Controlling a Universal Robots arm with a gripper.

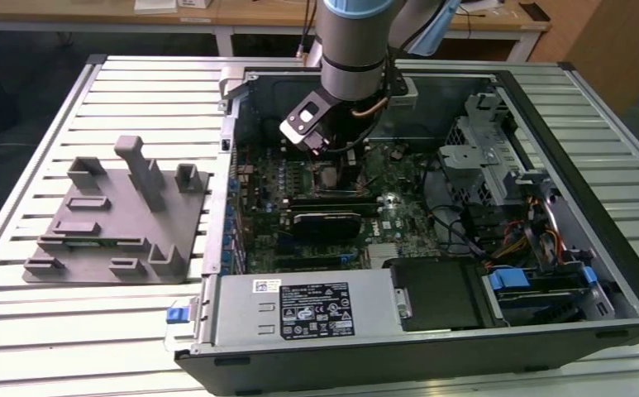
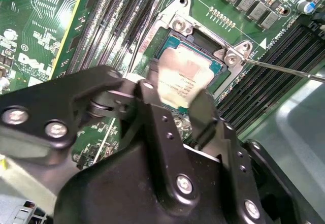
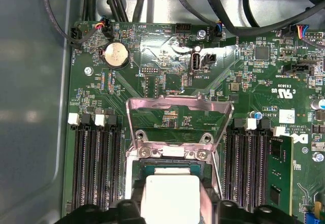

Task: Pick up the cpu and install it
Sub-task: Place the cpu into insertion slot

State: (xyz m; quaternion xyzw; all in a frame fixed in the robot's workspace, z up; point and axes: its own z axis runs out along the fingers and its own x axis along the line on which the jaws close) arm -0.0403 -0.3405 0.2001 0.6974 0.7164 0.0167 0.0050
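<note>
The cpu (image 2: 184, 75), a small square chip with a pale silver top, sits tilted between the black fingers of my gripper (image 2: 177, 101), which is shut on it. It hangs just over the open socket (image 2: 199, 42) on the green motherboard; in the first wrist view the cpu (image 3: 170, 196) covers most of the socket (image 3: 170, 165), with my gripper (image 3: 170, 211) around it. The metal load plate (image 3: 179, 113) stands folded back and its thin lever (image 2: 284, 69) sticks out sideways. In the exterior view my gripper (image 1: 341, 169) reaches down inside the computer case (image 1: 606, 248).
Black memory slots (image 3: 94, 168) flank the socket on both sides. A grey fixture plate (image 1: 121, 219) with upright posts lies on the slatted table at the exterior view's left. The power supply (image 1: 308, 310), a drive cage (image 1: 484, 157) and loose cables (image 1: 463, 231) crowd the case.
</note>
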